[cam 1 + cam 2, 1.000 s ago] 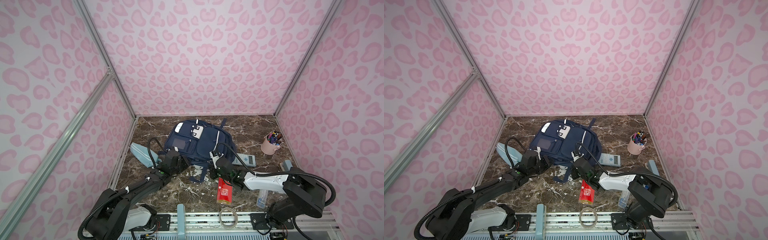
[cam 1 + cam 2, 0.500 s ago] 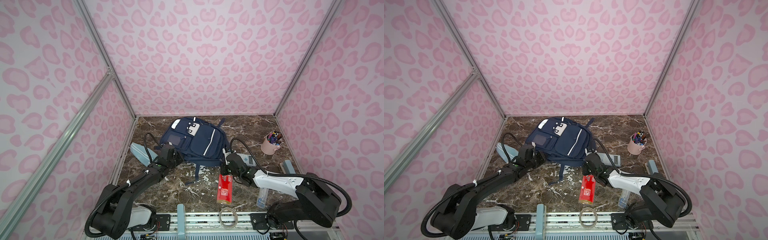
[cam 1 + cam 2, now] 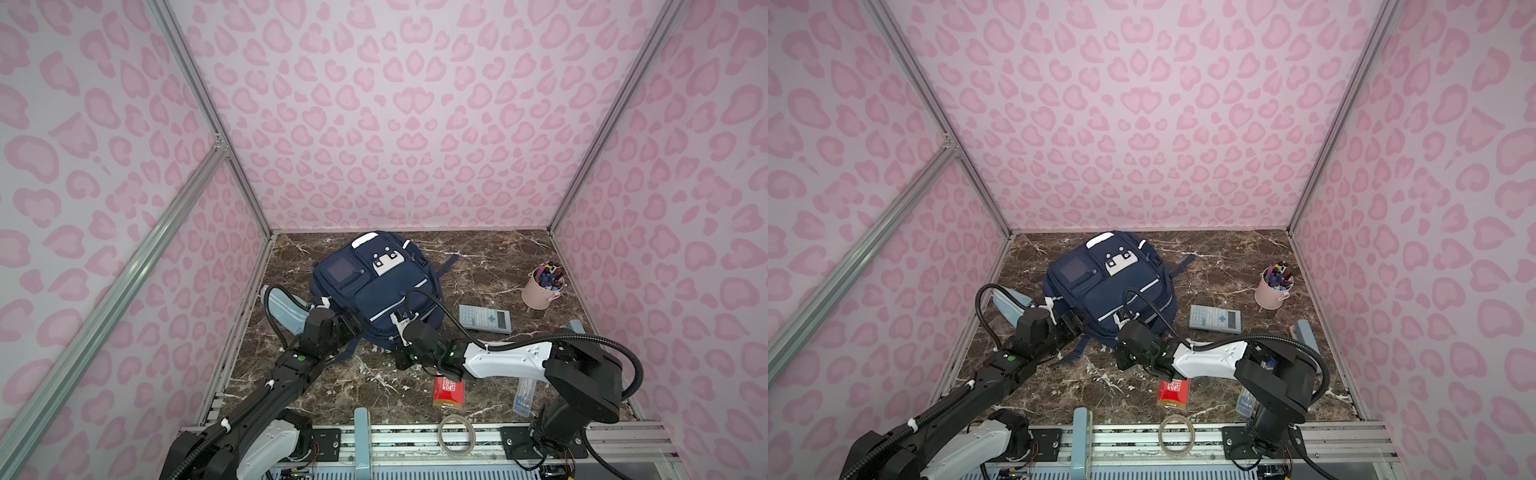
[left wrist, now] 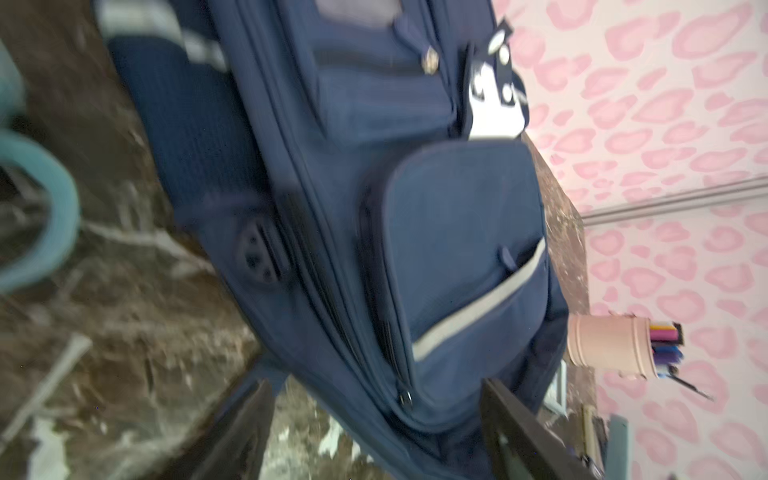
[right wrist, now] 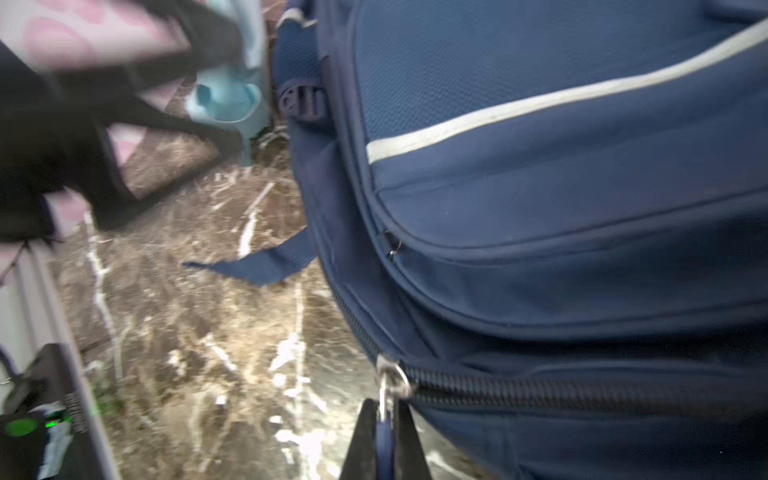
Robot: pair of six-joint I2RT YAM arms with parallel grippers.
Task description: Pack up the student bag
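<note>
The student bag (image 3: pixel 376 286) (image 3: pixel 1108 286), a navy backpack with white stripes, lies on the marble floor in both top views. My left gripper (image 3: pixel 352 325) (image 3: pixel 1074 324) sits at its near left corner. In the left wrist view this gripper (image 4: pixel 378 419) is open wide, with the bag (image 4: pixel 436 216) close in front and nothing pinched. My right gripper (image 3: pixel 401 359) (image 3: pixel 1122 358) is at the bag's near edge. In the right wrist view it (image 5: pixel 384 432) is shut on the blue zipper pull (image 5: pixel 385 446) of the bag (image 5: pixel 561 199), just below the metal slider (image 5: pixel 390 380).
A light-blue pouch (image 3: pixel 282 309) lies left of the bag by the wall. A grey calculator (image 3: pixel 484 319) and a pink cup of pens (image 3: pixel 540 289) are to the right. A red box (image 3: pixel 448 390), a tape ring (image 3: pixel 457 432) and a clear case (image 3: pixel 523 395) lie near the front rail.
My left gripper has opened and let go of the bag's corner. The right gripper, still shut on the zipper pull, swung right and then back left. The bag shifted slightly left.
</note>
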